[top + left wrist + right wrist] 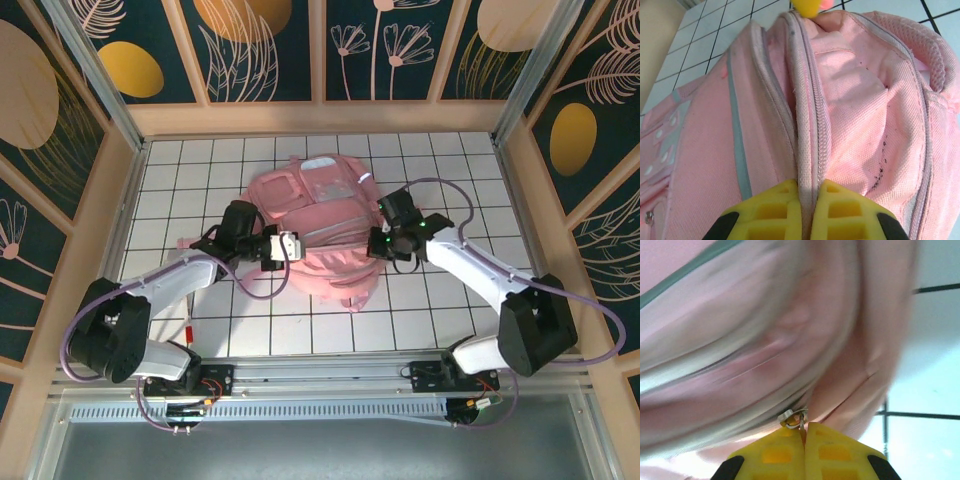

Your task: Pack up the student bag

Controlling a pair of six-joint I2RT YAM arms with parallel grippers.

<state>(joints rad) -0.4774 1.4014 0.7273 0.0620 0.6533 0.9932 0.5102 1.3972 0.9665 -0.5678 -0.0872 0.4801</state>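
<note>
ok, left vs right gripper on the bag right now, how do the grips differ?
The left gripper pinches the fabric zipper seam; the right gripper pinches a small metal zipper pull. Left sits at the student bag's left side in the top view, right at its right side. Both are shut on the same bag.

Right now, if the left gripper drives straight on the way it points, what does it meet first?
The student bag: the left gripper is shut on its zipper edge, with pink fabric directly ahead, so it would press into the bag at once. How far the fabric gives is unclear.
</note>
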